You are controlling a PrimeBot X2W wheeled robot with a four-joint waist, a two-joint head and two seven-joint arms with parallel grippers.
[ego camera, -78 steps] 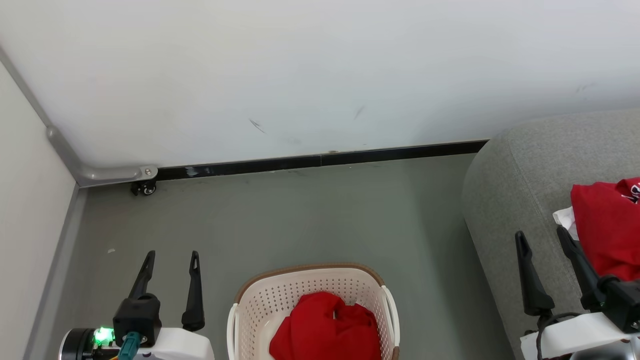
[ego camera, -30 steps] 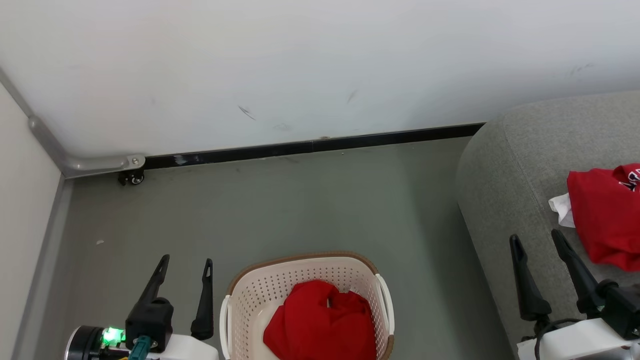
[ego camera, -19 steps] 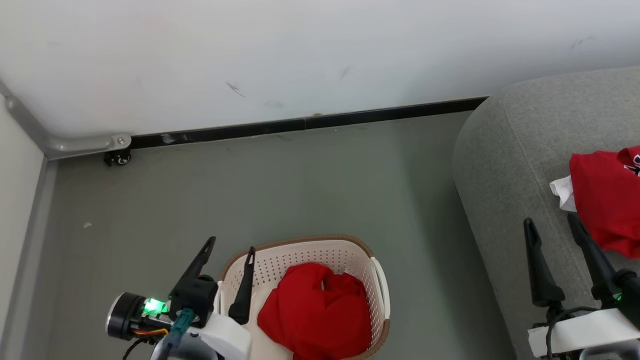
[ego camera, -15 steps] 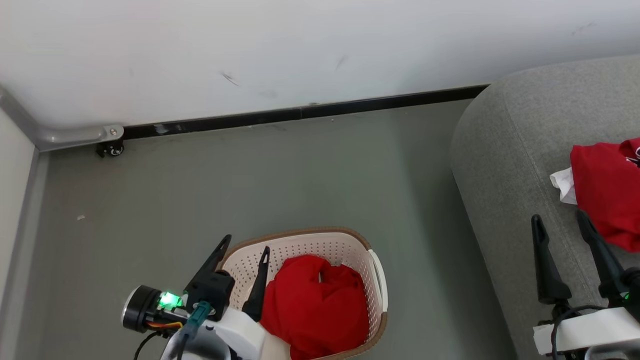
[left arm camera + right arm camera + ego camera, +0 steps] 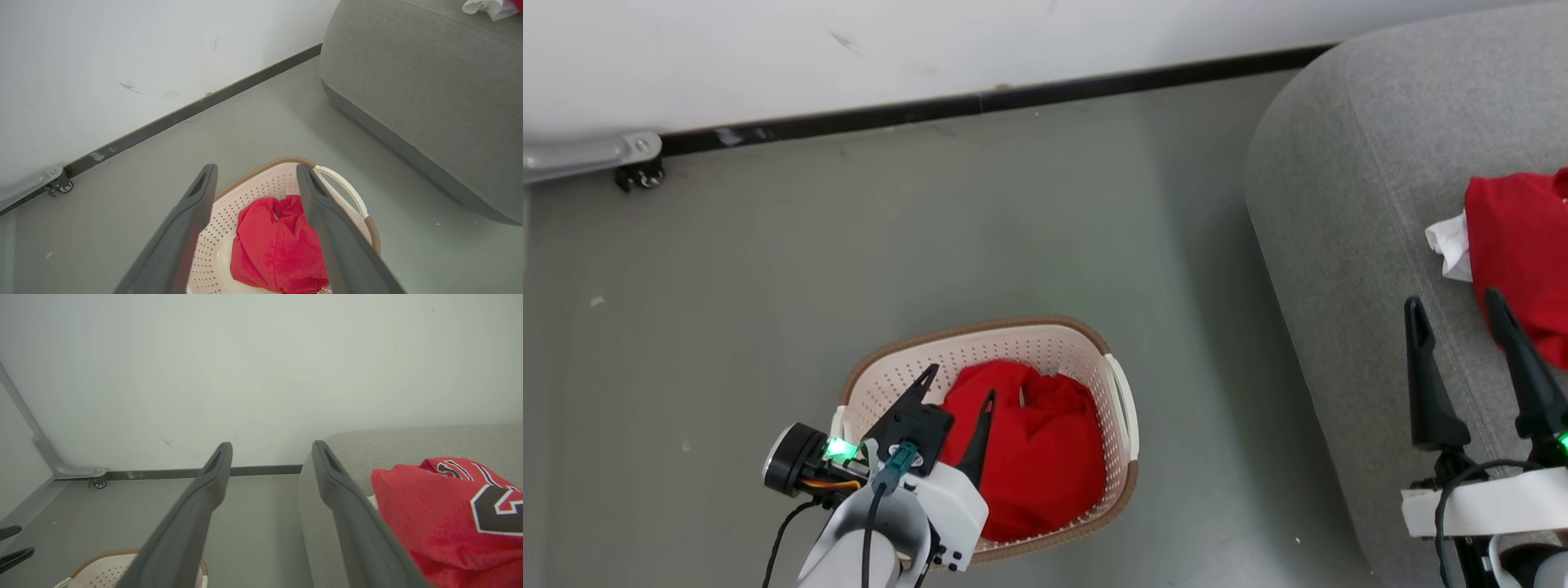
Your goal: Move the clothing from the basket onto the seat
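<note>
Left gripper [image 5: 960,381] spread over perforated basket [image 5: 1021,341] | crumpled red clothing [image 5: 1037,445] inside

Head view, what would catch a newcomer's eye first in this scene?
The bright red garment bunched in the cream basket on the grey floor stands out first, with the open left gripper pointing at it. Next comes a red jersey lying on the big grey sofa at the right, just beyond the open right gripper.
</note>
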